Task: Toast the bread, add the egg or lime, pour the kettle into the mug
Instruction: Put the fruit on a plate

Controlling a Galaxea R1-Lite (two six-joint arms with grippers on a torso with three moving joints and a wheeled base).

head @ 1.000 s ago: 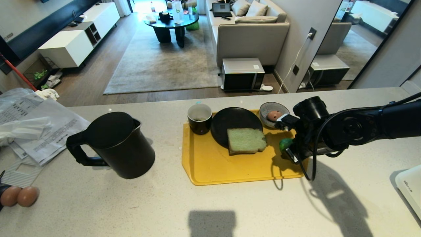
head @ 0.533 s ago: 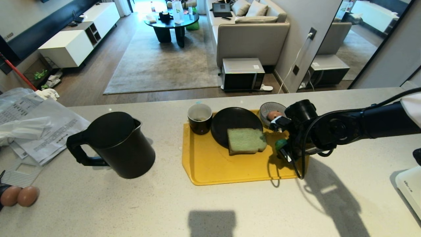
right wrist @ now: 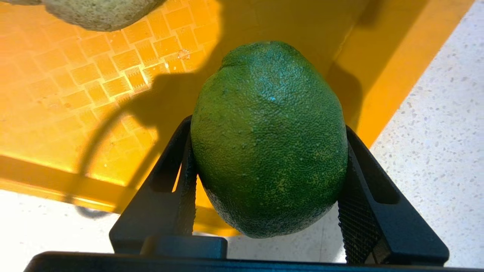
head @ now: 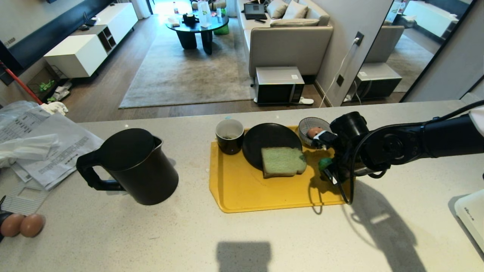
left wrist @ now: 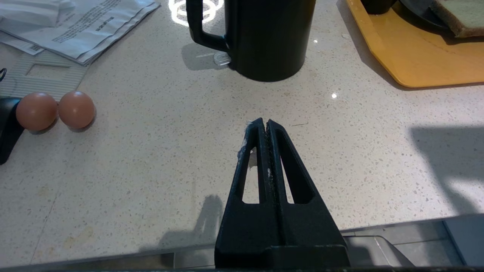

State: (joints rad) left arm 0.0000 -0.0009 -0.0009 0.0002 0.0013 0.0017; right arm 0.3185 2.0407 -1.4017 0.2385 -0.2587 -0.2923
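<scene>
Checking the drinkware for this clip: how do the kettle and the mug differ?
The kettle stands on the bare counter; the mug sits on the yellow tray. The kettle is far bigger than the mug. The kettle has a lid and loop handle; the mug is open, white inside. Both are black outside and upright.

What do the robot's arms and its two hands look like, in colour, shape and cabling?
The right arm is matte black with rounded joint housings, a thin black cable looping below the wrist, and small white and silver fittings near the wrist. The right hand has two black wedge fingers with crosshatched pads. The left hand is the same black, its tapered fingers pierced by triangular cutouts.
</scene>
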